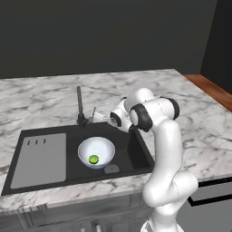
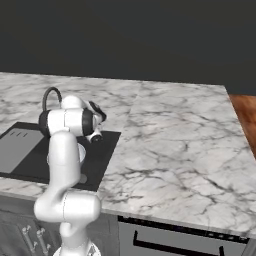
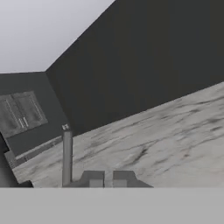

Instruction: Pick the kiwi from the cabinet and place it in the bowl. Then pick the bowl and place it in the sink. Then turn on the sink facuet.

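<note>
End effector (image 1: pixel 96 116), fingers pressed together, just beside sink facuet (image 1: pixel 80 108); kiwi (image 1: pixel 94 159) in bowl (image 1: pixel 108 149) below

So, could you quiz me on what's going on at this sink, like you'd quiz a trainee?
1. True or false: the kiwi lies in the bowl.
2. Where does the bowl stand? A: on the counter. B: in the sink. C: on the drainboard.
3. Fill in the gap: the gripper is close to the base of the ____.

Key: 1 true. 2 B. 3 faucet.
</note>
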Tool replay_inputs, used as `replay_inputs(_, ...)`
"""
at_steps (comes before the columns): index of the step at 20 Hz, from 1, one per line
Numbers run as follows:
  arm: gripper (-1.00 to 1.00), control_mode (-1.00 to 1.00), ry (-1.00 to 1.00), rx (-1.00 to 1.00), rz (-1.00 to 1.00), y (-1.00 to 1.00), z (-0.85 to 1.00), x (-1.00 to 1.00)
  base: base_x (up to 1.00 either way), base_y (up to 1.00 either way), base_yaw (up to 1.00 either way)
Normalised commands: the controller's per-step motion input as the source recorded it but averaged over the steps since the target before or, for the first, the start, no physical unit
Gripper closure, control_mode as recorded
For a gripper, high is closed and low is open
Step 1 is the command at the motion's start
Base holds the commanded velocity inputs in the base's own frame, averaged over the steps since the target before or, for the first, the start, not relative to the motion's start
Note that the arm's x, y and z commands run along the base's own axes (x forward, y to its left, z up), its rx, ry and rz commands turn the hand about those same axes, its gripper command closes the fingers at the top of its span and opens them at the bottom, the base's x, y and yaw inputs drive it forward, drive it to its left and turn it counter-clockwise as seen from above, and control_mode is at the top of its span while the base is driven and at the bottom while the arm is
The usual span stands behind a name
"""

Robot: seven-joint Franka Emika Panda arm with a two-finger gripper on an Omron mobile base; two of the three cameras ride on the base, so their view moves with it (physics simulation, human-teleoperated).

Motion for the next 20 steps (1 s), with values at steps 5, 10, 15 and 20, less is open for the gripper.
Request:
replay_inputs(5, 1.0, -1.0, 0.13, 0.03, -0.03, -0.7, -0.41, 0.0, 0.0, 0.0, 0.0)
replay_inputs(10, 1.0, -1.0, 0.07, 0.0, -0.04, -0.16, -0.32, -0.04, 0.0, 0.0, 0.0)
replay_inputs(15, 1.0, -1.0, 0.0, 0.01, -0.01, 0.0, -0.01, -0.26, 0.0, 0.0, 0.0)
replay_inputs(20, 1.0, -1.0, -0.03, 0.11, -0.01, -0.24, 0.02, -0.53, 0.0, 0.0, 0.0)
